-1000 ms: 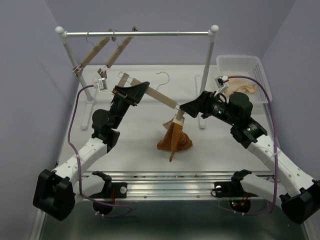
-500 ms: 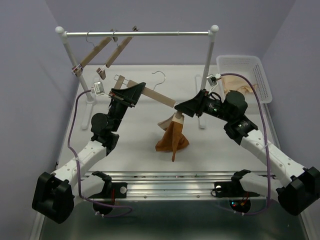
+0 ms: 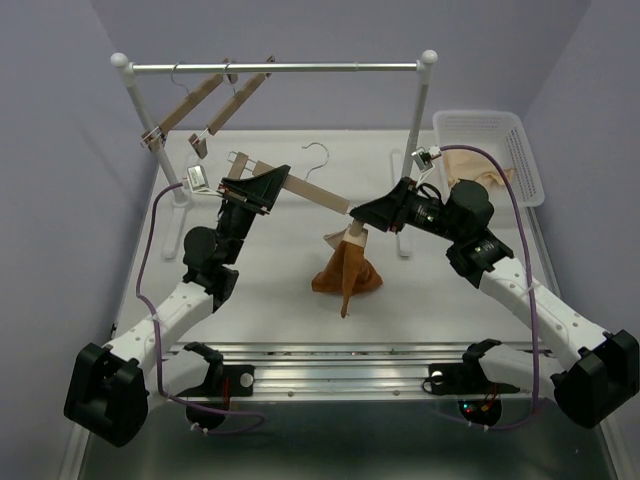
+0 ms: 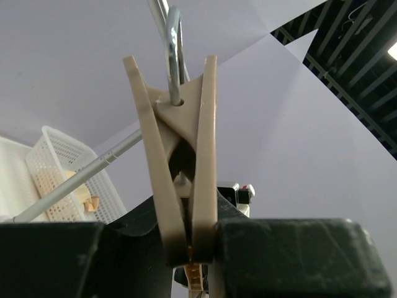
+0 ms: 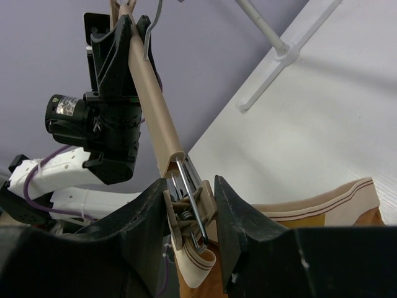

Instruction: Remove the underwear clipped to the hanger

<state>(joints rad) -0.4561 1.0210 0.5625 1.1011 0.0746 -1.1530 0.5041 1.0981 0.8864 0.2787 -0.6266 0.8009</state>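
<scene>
Two arms of matching build.

Left arm point(image 3: 185, 295): glossy white tubular lower links, rounded black motor housings at the joints, bolted to a chunky black base block point(image 3: 100, 388). Right arm point(image 3: 530, 300): same white links, same black joints, and a right base block point(image 3: 598, 385) to match.

Strung along the left, a thin purple cable point(image 3: 143, 255); along the right, a second purple cable point(image 3: 527, 215).

Mounted near each wrist, a small white-grey camera box point(image 3: 197, 177), the right camera box point(image 3: 428, 157) alike.

Tipped with matte black, wedge-shaped grippers: left gripper point(image 3: 285, 175), right gripper point(image 3: 357, 213).

From the right wrist, up close: a round black motor can point(image 5: 65, 110) with a pale label.

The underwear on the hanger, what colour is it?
The underwear is rust-brown; the top view shows it best.
</scene>
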